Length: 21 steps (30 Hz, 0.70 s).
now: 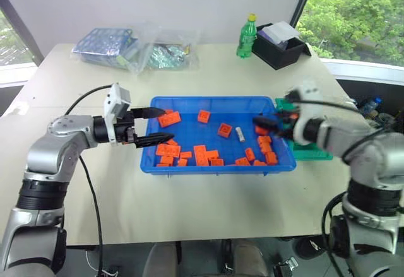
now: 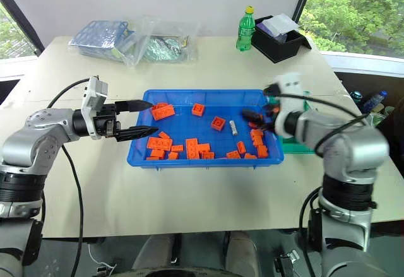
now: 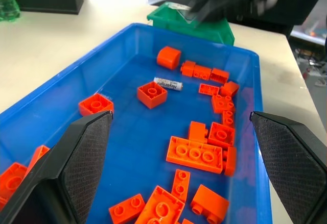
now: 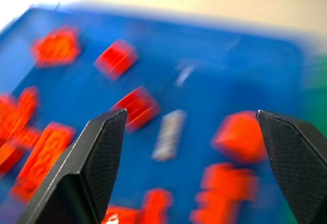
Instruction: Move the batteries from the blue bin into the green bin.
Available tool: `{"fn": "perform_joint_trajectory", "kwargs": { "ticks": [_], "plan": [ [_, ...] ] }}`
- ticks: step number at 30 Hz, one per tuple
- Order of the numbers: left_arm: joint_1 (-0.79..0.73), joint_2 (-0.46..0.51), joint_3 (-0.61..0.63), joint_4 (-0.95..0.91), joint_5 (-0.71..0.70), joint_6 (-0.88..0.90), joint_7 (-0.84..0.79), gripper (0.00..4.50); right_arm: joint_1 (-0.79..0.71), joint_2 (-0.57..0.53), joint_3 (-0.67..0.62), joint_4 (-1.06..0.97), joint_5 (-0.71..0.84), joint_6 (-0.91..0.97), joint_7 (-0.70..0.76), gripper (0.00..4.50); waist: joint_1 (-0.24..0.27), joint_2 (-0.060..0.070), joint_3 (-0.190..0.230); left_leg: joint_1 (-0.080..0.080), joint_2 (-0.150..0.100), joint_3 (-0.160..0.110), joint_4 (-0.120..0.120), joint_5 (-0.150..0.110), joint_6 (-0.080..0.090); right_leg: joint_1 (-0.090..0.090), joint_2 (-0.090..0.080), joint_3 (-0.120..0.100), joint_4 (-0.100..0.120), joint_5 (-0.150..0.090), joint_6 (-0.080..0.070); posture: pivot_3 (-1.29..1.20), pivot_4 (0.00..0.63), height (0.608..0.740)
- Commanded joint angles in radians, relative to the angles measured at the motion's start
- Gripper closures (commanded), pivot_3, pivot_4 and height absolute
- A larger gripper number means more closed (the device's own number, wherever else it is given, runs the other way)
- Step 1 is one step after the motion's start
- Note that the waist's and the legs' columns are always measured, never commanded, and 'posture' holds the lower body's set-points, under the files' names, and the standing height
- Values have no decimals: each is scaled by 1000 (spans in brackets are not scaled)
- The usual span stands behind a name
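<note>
One battery lies in the blue bin, on bare floor toward its right half, apart from the orange bricks scattered around it (a square brick sits just beside it, not touching). The green bin stands against the blue bin's right end, partly hidden by the right arm. The right hand hovers over that right end with its fingers spread wide and nothing between them, the battery lying ahead of them in the wrist view. The left hand is also open and empty, poised level over the blue bin's left edge. This looks like the approach for a pick: the next move calls for lowering the right hand so its fingers straddle the slim battery without catching a brick. Dark print runs along the battery, too small to read. Further back on the desk stand a green bottle and a black box.
</note>
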Motion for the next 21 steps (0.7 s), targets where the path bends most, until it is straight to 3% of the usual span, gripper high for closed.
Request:
{"fn": "perform_joint_trajectory", "kwargs": {
  "ticks": [1, 21],
  "plan": [
    [-3, -9, 22, -24, -2, -22, 10, 0, 8, 32, 57, 36, -55, -41, -65, 335, 2, 1, 0, -1, 0, 0, 1, 0, 0, 0, 0, 0, -1, 0, 0, 0, 150, 723],
    [-7, -2, 27, -51, -8, -14, 12, 0, -17, 114, 254, 369, -178, -332, -43, 335, -4, -1, -1, 0, 0, 0, 2, 0, 0, 3, 0, 0, 4, 0, 0, 0, 150, 723]
  ]
}}
